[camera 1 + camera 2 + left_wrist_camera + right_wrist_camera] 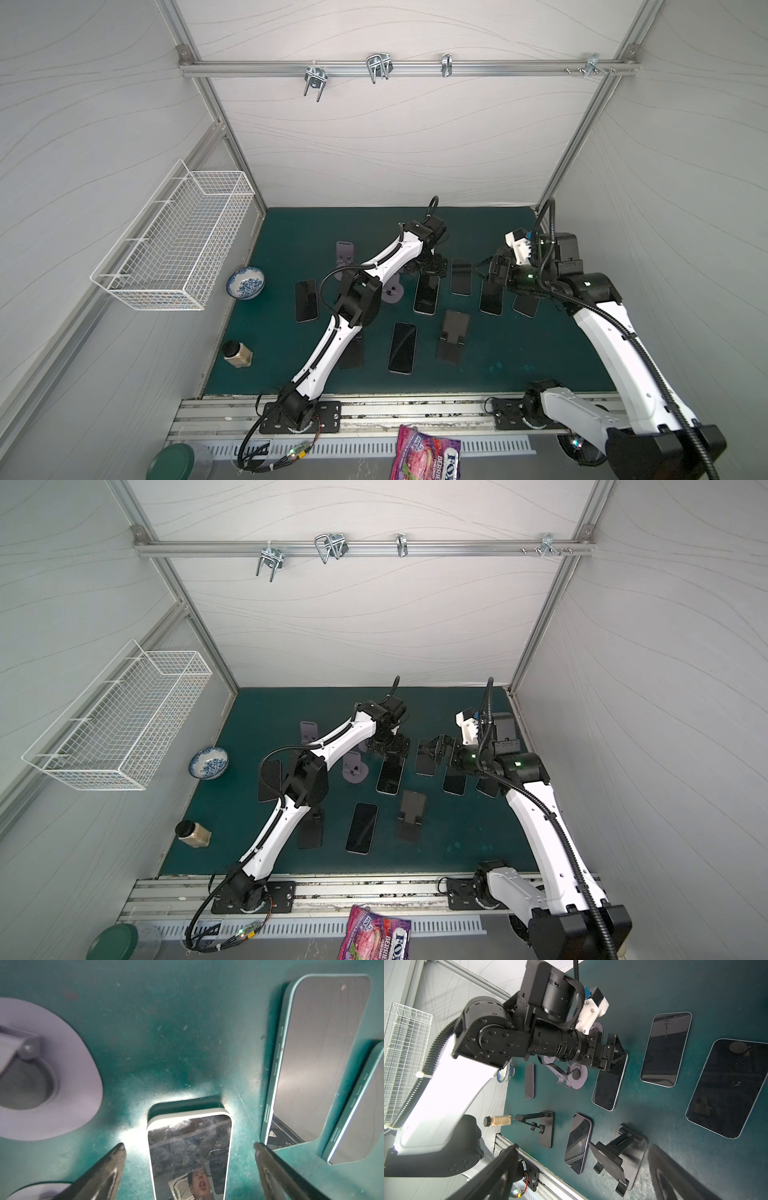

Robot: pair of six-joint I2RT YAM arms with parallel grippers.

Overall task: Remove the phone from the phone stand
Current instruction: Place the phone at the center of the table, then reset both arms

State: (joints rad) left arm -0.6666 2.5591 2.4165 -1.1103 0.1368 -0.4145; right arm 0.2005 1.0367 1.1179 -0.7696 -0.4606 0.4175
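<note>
Surface: teal mat (291, 232) inside a white-walled enclosure, carrying several phones laid flat and several empty stands.

Item: phone (427, 296). Location: just right of centre in both top views, flat on the mat, screen up, on no stand. In the left wrist view the phone (189, 1157) fills the lower middle of the frame. Nearest holder: purple stand (392, 291), just beside it on the left, empty and not touching it.

Orientation: long axis runs up and down the top frames, upper end leaning slightly right, roughly parallel to the neighbouring phone (460, 279) on its right. Which end is the phone's head cannot be told.

Left gripper (428, 266): over the phone's upper end. Fingers (112, 1163) spread wide, one on either side of the phone, with mat showing between each finger and the phone's edge. Nothing held.

Right gripper (482, 270): right of centre, by the neighbouring phone, fingers spread, empty.

Step, as judged: the phone is out of the stand and set down, so letting go is the step in hand. The next move calls for a straight lift of the left gripper, clear of the phone's edges, without nudging the phone or the purple stand.
</note>
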